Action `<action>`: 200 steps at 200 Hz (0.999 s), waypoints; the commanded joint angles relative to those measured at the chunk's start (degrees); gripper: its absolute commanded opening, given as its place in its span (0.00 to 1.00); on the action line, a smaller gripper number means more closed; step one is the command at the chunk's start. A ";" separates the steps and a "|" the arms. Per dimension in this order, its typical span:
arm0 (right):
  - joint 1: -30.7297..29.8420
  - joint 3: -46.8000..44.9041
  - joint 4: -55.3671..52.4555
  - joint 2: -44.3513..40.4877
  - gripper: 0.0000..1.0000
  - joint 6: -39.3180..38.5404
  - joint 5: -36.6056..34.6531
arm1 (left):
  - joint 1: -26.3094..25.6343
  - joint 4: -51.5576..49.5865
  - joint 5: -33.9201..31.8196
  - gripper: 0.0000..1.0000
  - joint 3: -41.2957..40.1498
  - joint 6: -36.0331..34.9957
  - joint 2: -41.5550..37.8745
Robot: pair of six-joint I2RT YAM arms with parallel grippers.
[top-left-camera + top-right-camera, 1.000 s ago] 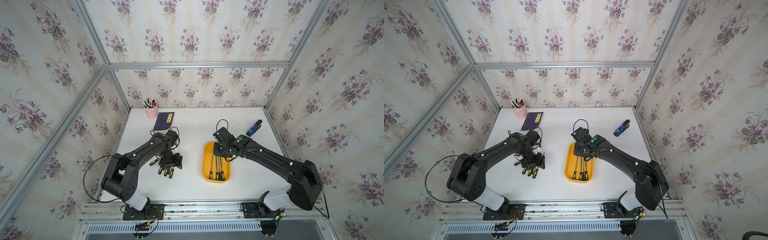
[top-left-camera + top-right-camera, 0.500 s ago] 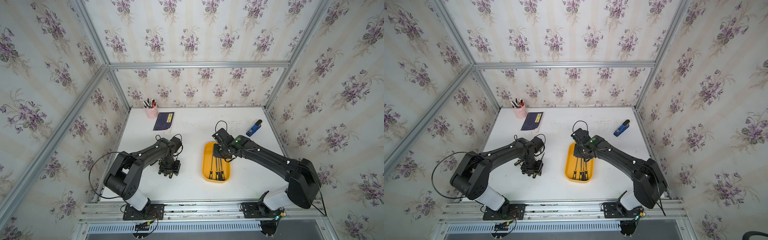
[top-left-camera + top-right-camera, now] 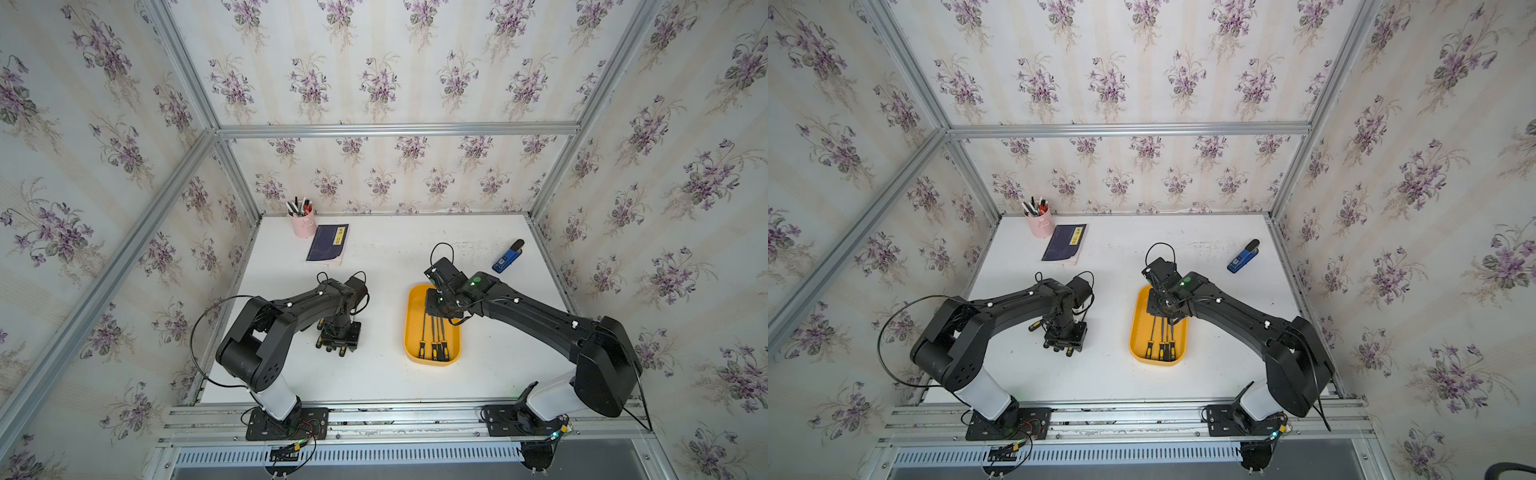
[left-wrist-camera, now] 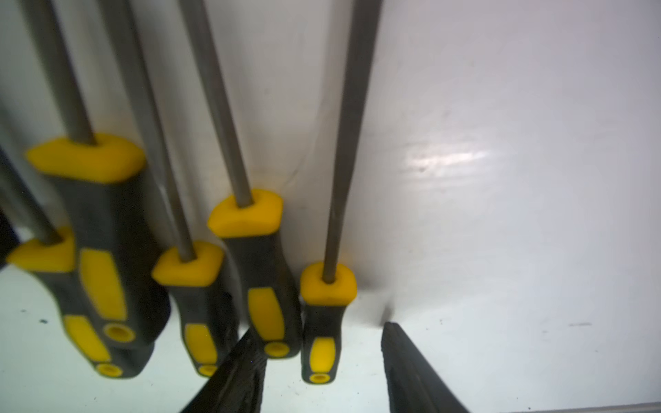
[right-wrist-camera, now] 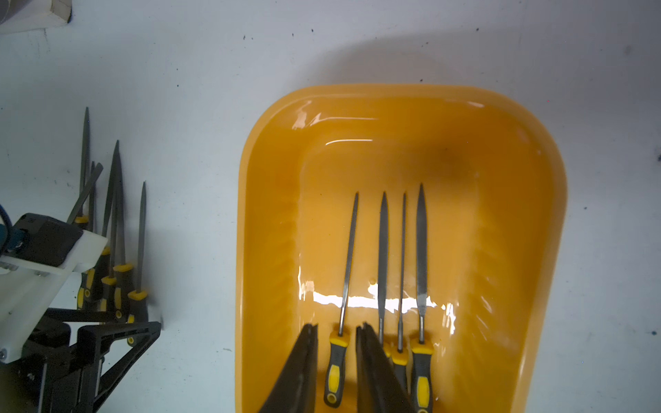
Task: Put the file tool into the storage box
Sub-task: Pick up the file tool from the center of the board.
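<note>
Yellow-and-black-handled steel files [image 5: 120, 214] bunched left of middle on white worktop [image 3: 374, 257]: straddles outermost file [image 4: 352, 143] with left tool [image 4: 322, 330] spread, neighbouring handle also between. Hovers above files [image 5: 348, 257] inside shallow yellow plastic storage box [image 5: 272, 178] with right tool [image 5: 336, 327]; grip empty.

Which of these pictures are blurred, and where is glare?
Left wrist view: files blurred, glare patch on the table. Right wrist view: sharp, bright streak across the tray floor. Both top views: sharp, evenly lit.
</note>
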State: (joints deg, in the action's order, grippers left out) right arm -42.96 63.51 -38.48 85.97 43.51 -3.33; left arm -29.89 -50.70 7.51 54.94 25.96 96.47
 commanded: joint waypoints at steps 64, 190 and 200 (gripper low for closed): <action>-0.05 -0.97 0.31 -0.33 0.23 -0.25 -0.09 | -2.60 0.65 -0.58 0.33 -0.56 0.92 0.77; 0.00 -1.21 0.64 -0.10 0.22 -1.14 -0.23 | -4.29 -2.34 0.93 0.13 -0.10 1.21 -5.34; -0.04 -0.84 0.58 -0.15 0.22 -1.07 -0.22 | -4.44 -3.31 1.97 0.12 1.50 0.54 -6.08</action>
State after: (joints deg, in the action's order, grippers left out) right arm -42.96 62.33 -38.33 85.97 42.87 -3.18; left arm -34.15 -51.72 7.77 53.82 27.44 91.88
